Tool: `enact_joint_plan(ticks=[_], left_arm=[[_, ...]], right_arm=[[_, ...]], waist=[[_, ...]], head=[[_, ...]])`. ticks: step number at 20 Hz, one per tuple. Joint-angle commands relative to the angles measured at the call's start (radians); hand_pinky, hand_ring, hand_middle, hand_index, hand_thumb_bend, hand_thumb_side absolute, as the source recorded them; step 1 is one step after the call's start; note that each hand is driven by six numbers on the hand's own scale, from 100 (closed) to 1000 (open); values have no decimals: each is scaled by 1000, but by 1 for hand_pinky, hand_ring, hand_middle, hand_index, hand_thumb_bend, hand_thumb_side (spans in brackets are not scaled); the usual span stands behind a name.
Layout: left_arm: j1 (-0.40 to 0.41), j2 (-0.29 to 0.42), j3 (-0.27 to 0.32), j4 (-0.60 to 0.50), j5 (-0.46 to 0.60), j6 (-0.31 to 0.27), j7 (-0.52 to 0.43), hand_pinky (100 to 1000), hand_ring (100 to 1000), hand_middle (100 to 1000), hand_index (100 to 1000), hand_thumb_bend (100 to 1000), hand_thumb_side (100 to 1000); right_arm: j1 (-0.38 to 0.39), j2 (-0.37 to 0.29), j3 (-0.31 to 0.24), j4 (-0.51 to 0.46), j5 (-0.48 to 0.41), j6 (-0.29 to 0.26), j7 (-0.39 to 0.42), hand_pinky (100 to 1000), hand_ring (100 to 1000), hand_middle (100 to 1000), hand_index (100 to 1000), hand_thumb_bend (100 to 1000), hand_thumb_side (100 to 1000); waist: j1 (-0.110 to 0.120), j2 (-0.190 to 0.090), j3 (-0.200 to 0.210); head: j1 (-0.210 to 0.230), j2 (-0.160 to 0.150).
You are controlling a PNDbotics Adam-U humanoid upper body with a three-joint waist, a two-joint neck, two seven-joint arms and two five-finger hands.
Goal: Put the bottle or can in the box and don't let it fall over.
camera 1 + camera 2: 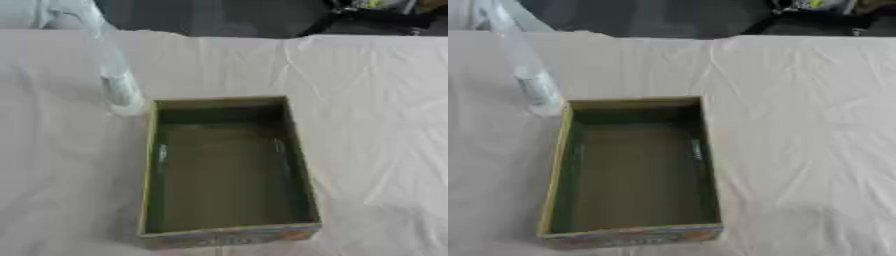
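Bottle [112,75]: 1 clear plastic bottle, upright, standing on the white-covered counter [376,125] just beyond the far-left corner of the box [302,165]. Its base sits very near that corner; whether it touches the box wall cannot be told. A pale label band shows on the lower body. The neck and cap run up toward the far counter edge and are hard to make out against the background.

Box: 1 open rectangular box, long side running away from the robot, greenish inside, patterned print on the near outer face. Nothing lies in it.

Hands: neither the left nor the right hand shows in either view, so their state cannot be told.

Step in hand: judged as the start of the task, before any reach. The bottle is outside the box and ungrasped.

Next move calls for: a hand brought in to the bottle body, most likely the left, as the bottle stands on the left side. The grasp should take it low on the body, lift it over the left wall and set it base-down on the box floor.

Risk: the bottle is tall and narrow; a sideways nudge on approach could tip it.
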Motion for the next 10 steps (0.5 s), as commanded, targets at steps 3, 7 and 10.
enact_joint_plan(ticks=[3,7,10], left_arm=[[-9,41,19,11,-18,-36,38,1000,1000,1000,890,315,572],[-14,47,25,33,-45,-52,101,1000,1000,1000,902,336,542],[-20,55,31,55,-64,-60,145,1000,1000,1000,904,352,500]], right_arm=[[9,-18,-17,-17,-27,-147,164,938,776,851,933,100,549],[7,-14,-12,-17,-28,-143,170,938,776,852,934,100,551],[7,-12,-11,-17,-30,-141,172,938,776,851,933,100,552]], waist=[[0,-17,-2],[2,-14,-3],[3,-14,-3]], head=[[3,-15],[4,-18],[6,-18]])
